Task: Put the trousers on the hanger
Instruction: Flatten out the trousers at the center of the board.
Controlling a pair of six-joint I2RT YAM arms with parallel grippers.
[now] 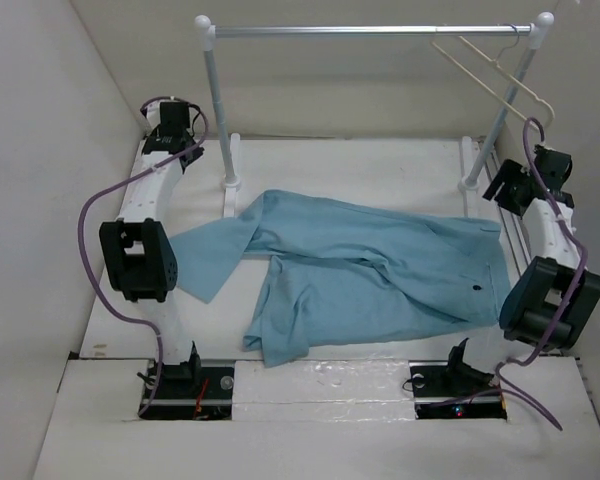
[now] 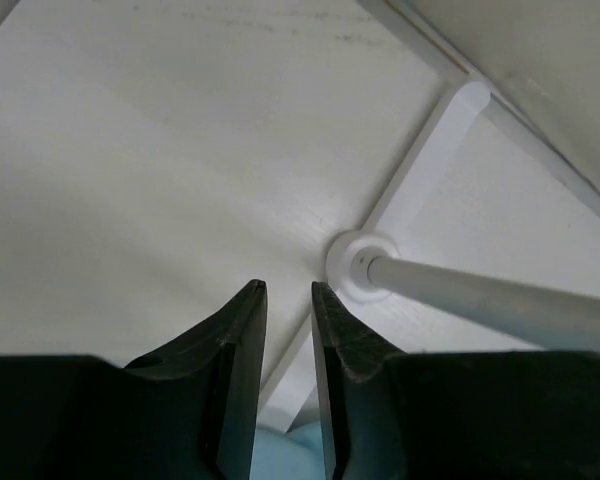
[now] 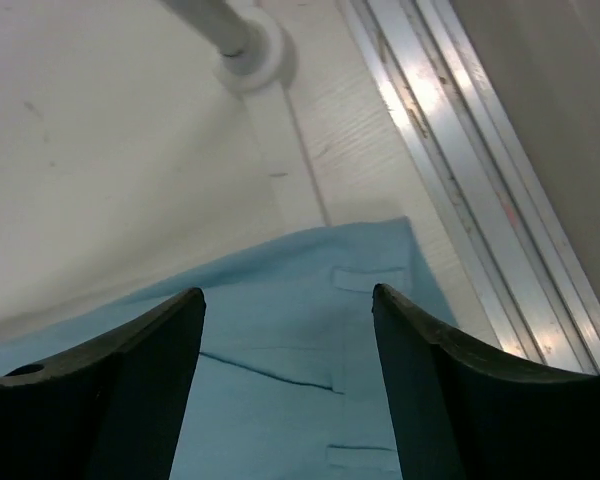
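The light blue trousers (image 1: 360, 275) lie spread flat and wrinkled across the middle of the table, waistband to the right. The pale hanger (image 1: 503, 70) hangs from the right end of the rail, apart from both grippers. My left gripper (image 2: 288, 288) hovers at the far left by the rail's left post, its jaws a narrow gap apart with nothing between them. A bit of trousers (image 2: 280, 450) shows below its fingers. My right gripper (image 3: 288, 292) stands wide open above the waistband corner of the trousers (image 3: 310, 340), holding nothing.
A white-posted clothes rail (image 1: 370, 31) spans the back of the table. Its left foot (image 2: 358, 265) lies just ahead of the left gripper, its right foot (image 3: 250, 55) ahead of the right one. An aluminium track (image 3: 480, 170) runs along the table's right edge. White walls enclose the table.
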